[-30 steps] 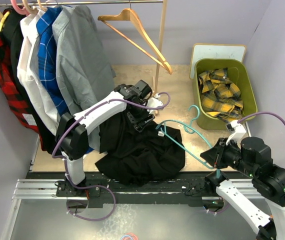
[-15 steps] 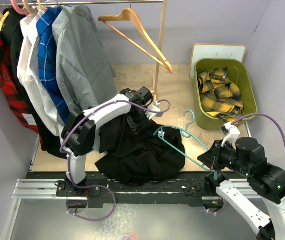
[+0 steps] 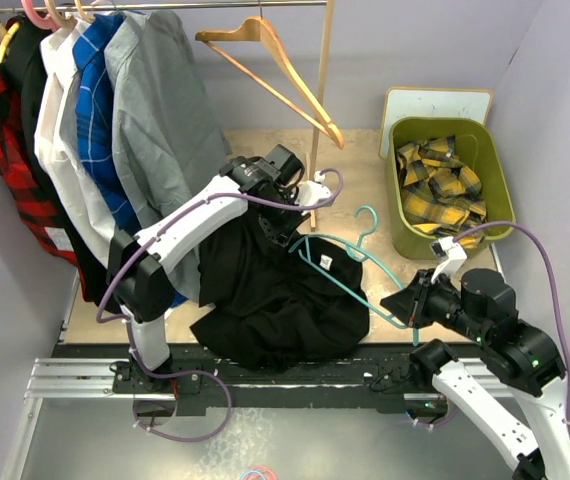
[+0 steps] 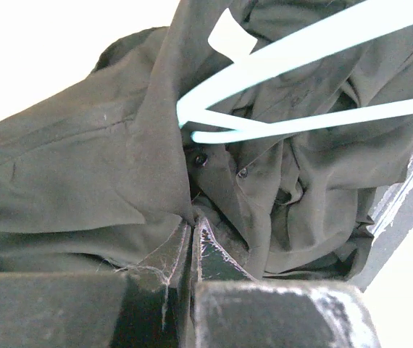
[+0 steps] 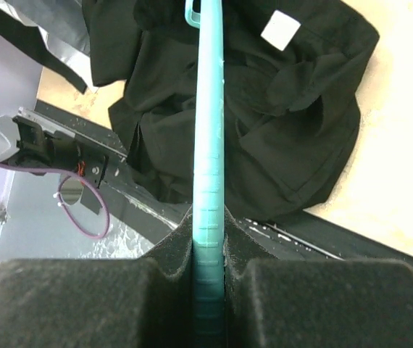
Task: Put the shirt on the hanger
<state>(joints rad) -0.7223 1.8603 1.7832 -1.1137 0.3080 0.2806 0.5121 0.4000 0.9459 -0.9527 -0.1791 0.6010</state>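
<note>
Threading of the hanger (image 5: 208, 145) into the shirt (image 3: 265, 305) is judged to be the step in hand. Shirt: black, heaped on the table (image 3: 365, 165) just toward 6 o'clock of the top view's centre, with its upper edge lifted toward 11 o'clock and the white neck label (image 4: 232, 32) exposed. Hanger: teal, held across the heap's 3 o'clock side, hook toward 12 o'clock, one shoulder tip set among the folds beside the label. Left gripper (image 4: 192, 233): jaws pressed together on a fold of the shirt. Right gripper (image 5: 208, 225): jaws clamped on the hanger's bar, at 4 o'clock of the heap. Whether the tip is inside the neck opening or only on the cloth cannot be told. Progress is judged early, as neither shoulder is seated. Next move, as judged: the pinched fabric is to be raised so that the collar is opened, and the tip is to be slid under it toward 9 o'clock. Also recorded: green bin (image 3: 501, 190) at 2 o'clock; wooden hanger (image 3: 275, 70) at 12 o'clock.
</note>
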